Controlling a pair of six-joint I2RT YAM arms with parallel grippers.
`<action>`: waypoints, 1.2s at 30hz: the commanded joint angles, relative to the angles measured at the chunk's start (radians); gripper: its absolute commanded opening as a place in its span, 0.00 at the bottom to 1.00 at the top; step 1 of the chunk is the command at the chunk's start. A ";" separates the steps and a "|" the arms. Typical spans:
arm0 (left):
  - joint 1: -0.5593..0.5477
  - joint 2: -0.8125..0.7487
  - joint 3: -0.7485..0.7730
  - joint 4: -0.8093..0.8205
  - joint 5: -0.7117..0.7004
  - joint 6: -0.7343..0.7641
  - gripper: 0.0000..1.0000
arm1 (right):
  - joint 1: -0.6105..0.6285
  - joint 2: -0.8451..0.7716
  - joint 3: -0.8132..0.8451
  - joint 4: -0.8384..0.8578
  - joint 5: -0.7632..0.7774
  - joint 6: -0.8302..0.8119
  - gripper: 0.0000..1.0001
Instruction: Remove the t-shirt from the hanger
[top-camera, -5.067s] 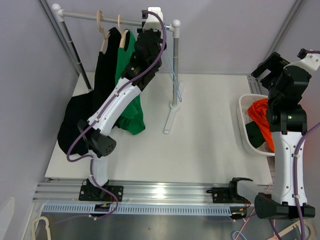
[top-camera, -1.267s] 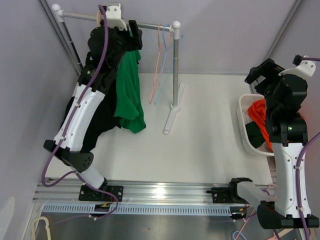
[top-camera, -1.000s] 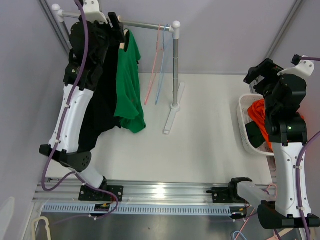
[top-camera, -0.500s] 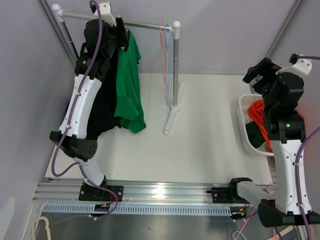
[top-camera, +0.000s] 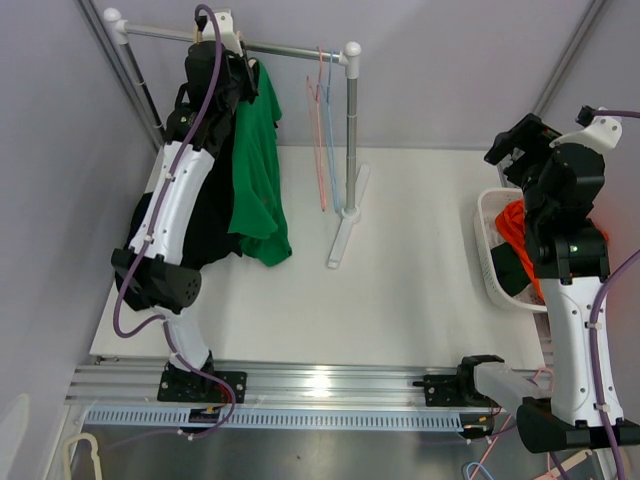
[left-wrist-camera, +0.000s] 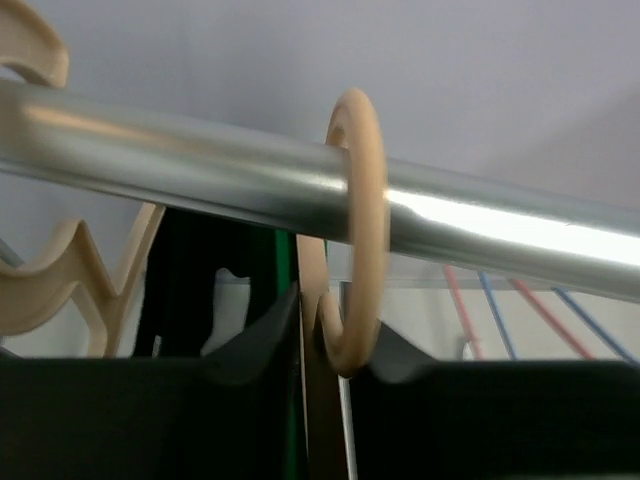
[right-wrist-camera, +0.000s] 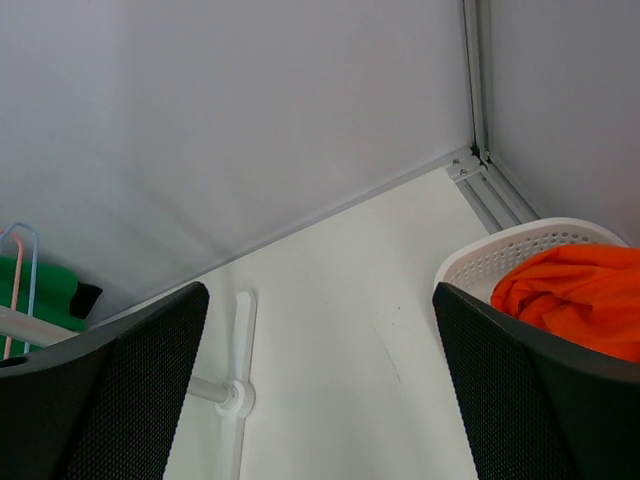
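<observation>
The green t-shirt (top-camera: 258, 170) hangs from a wooden hanger (left-wrist-camera: 355, 230) on the metal rail (top-camera: 290, 46) above the far left corner of the desk (top-camera: 420, 250). A black garment (top-camera: 200, 230) on a second hanger (left-wrist-camera: 90, 290) hangs just beside it, nearer the left edge. We cannot tell whether the shirt's hem touches the desk.

Our left end effector (left-wrist-camera: 325, 340) is up at the rail. Its dark fingers (left-wrist-camera: 200, 420) are drawn in close on either side of the hanger's neck, just under the hook. We judge that they pinch the neck, though the contact itself is hard to see. Our right end effector (right-wrist-camera: 318, 300) hovers by the right edge, spread wide with nothing in it. Below it sits a white basket (right-wrist-camera: 500, 250) holding an orange cloth (right-wrist-camera: 570, 290). A few thin wire hangers (top-camera: 322, 130) dangle bare near the rail's right post.

We expect the shirt to be light, limp and a little clingy, so it will stretch and bunch rather than slide off cleanly. The hanger is stiff and hooked loosely over the rail, so it can swing or tip if we pull sideways. We think the neck is the right place to steady the hanger. The shirt is best taken at a shoulder seam or the collar, where the fabric is doubled and easiest to peel over the hanger's end. A low pull on the hem would probably drag the hanger along the rail and snag the black garment.
</observation>
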 joint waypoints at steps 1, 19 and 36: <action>0.012 0.007 0.047 0.052 -0.018 -0.009 0.20 | 0.008 0.006 -0.003 0.054 0.017 -0.019 1.00; 0.011 -0.138 0.075 0.141 0.026 -0.036 0.01 | 0.075 0.058 0.031 0.038 -0.006 -0.055 0.99; -0.063 -0.489 -0.396 0.079 -0.211 -0.171 0.01 | 0.601 0.023 -0.116 0.192 -0.475 -0.311 1.00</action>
